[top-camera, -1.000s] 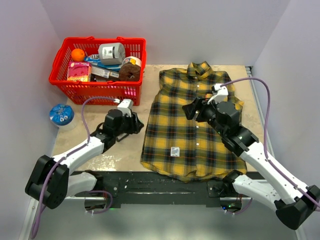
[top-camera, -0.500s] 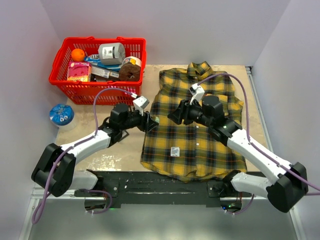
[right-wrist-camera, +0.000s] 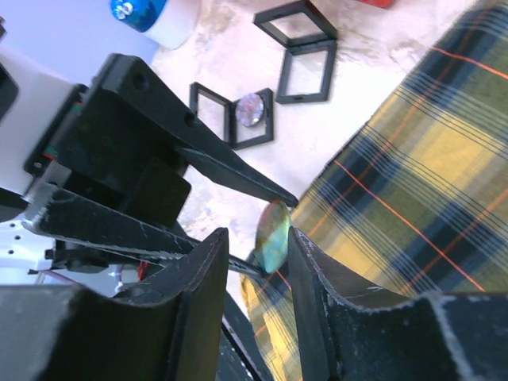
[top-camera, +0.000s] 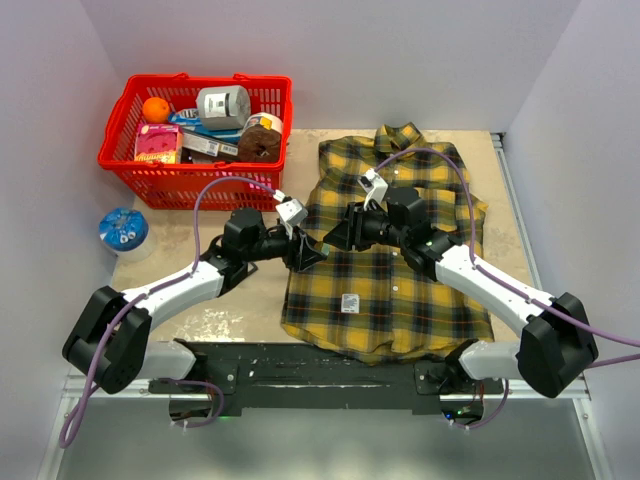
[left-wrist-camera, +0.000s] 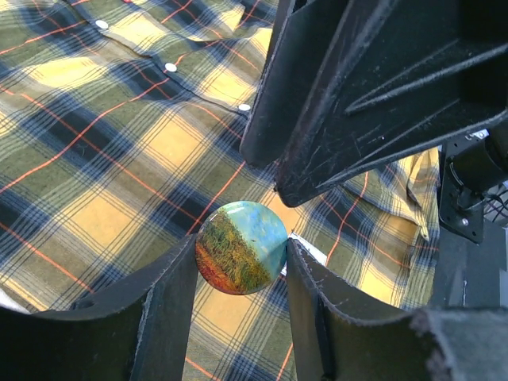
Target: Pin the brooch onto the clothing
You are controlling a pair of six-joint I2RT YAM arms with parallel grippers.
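Ok, the yellow-and-dark plaid button-up shirt point(top-camera: 390, 300) lies flat on the pale marbled tabletop point(top-camera: 250, 300), collar away from the arm bases and white label point(top-camera: 349, 303) near the hem.

Both grippers meet over the shirt's edge on the left arm's side, about halfway between collar and hem.

The left gripper point(left-wrist-camera: 240, 250) is clamped on the round glossy brooch with a landscape print (blue sky, green and red field) point(left-wrist-camera: 241, 248). Both fingers touch its rim, with its face toward the wrist cam and plaid under it. I can't tell whether the brooch touches the fabric.

The right gripper point(right-wrist-camera: 255, 238) comes in from over the shirt. Its jaws are at a narrow-to-medium gap, with the fingertips just short of the brooch. The brooch is not between them, so it is not clamped.

Off the shirt on that same side:
- A red plastic mesh basket point(top-camera: 180, 185) with groceries sits level with the collar.
- A blue-lidded white tub point(top-camera: 122, 232) sits farther out from the shirt than the basket.
- Black square frames point(right-wrist-camera: 308, 73) lie on the tabletop just beside the shirt edge, and one holds a small round disc point(right-wrist-camera: 251, 109).
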